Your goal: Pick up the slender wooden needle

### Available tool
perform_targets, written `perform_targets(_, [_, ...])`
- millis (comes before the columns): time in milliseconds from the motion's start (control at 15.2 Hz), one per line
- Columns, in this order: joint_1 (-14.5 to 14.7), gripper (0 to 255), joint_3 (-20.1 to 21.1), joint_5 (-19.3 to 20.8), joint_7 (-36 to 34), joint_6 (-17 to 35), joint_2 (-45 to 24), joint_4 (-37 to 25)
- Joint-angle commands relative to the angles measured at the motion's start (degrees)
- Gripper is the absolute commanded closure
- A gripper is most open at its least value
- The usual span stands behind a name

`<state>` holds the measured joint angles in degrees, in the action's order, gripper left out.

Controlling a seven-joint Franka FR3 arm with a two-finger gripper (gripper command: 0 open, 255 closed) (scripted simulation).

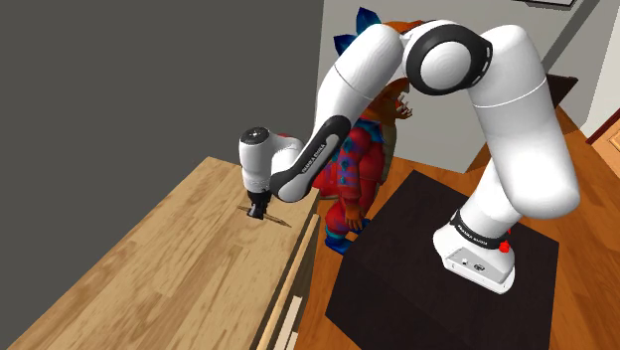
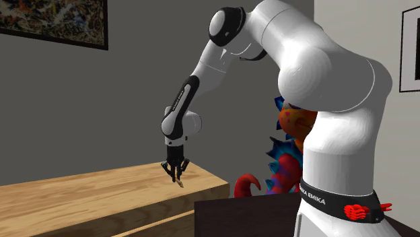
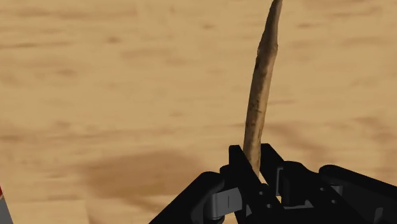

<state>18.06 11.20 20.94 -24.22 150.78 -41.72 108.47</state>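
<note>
A thin, slightly bent brown wooden needle sticks out from between my black fingers, pointing away from the hand. My gripper is shut on its near end. In the shoulder view the gripper hangs just above the light wooden tabletop, close to its far right corner, and the needle pokes out toward that view's right. The second exterior view has the gripper pointing down, a little above the wooden tabletop. A soft shadow lies on the wood beneath the hand.
A red, blue and orange spiky toy figure stands on the floor just beyond the table's right end. The dark box stand sits beside it. A grey wall runs behind the table, with a framed painting.
</note>
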Motion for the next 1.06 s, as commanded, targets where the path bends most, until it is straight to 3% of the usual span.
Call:
perform_targets(0, [-0.3, 255, 0.1, -0.3, 0.2, -0.9, 0.9, 0.4])
perform_targets(990, [-2.4, 255, 3.0, -3.2, 2.5, -7.1, 9.3, 2.7])
